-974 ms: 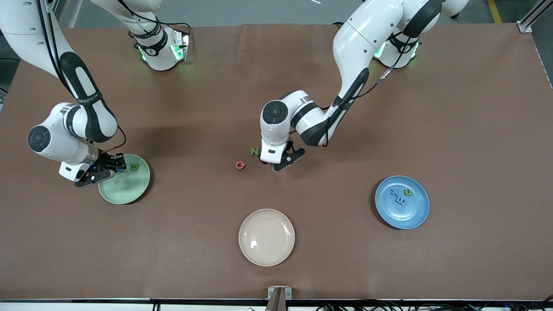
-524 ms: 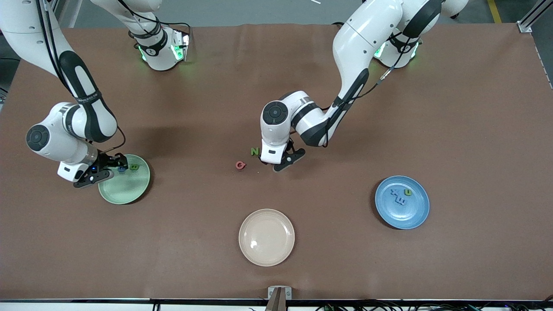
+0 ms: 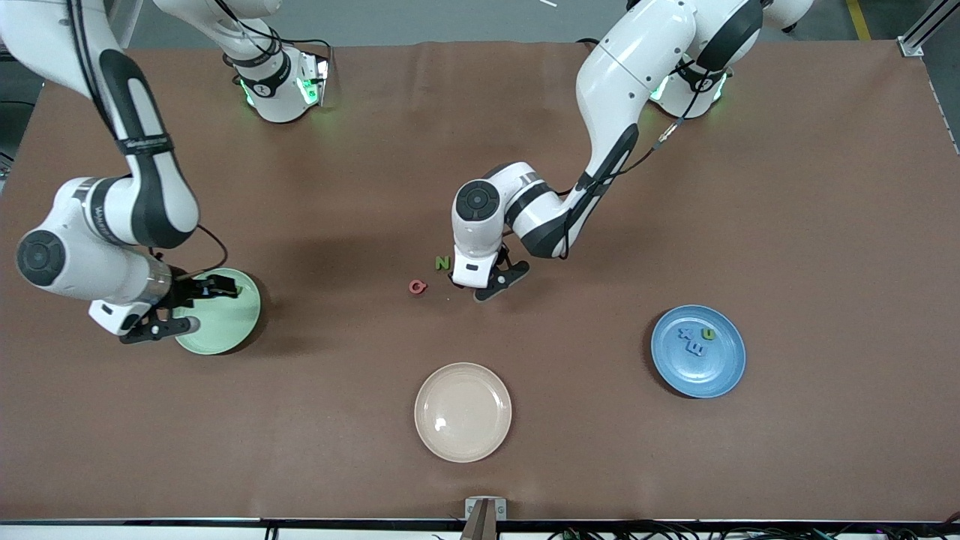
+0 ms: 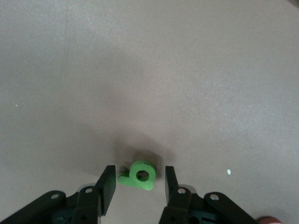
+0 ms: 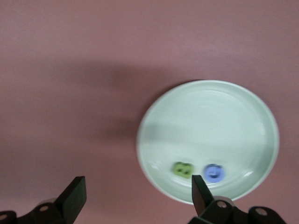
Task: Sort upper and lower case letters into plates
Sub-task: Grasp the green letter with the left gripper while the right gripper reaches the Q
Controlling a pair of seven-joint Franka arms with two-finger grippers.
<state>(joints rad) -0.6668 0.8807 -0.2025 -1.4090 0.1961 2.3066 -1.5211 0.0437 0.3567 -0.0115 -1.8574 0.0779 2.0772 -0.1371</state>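
Right gripper [image 3: 210, 306]: hangs over the rim of the mint plate [image 3: 240, 334]; fingers spread wide and holding nothing.
Mint plate: smooth, shallow and glossy, toward the right arm's end of the table; it holds a green letter [image 5: 183, 169] and a blue letter [image 5: 214, 172] side by side near its rim.
Right arm, your move: judged done here, so lift clear without brushing the rim.
G [image 3: 418, 286]: pink, chunky and rounded, loose on the table's middle.
N [image 3: 442, 262]: green and blocky, just beside the G and a little farther from the front camera.
Left gripper [image 3: 487, 285]: low over the table's middle, beside the N; fingers part open and straddling a small green letter [image 4: 139, 175], gripping nothing yet.
Small green letter: matte, thick, with a round hole; flat on the brown mat.
Left arm, your move: centre it, keep the fingertips down at the mat, then squeeze on its flat sides so it cannot twist.
Beige plate [image 3: 421, 412]: near the table's front edge; not part of the sort.
Blue plate [image 3: 731, 375]: toward the left arm's end; it holds blue letters [image 3: 690, 341] and a green U [image 3: 707, 334].
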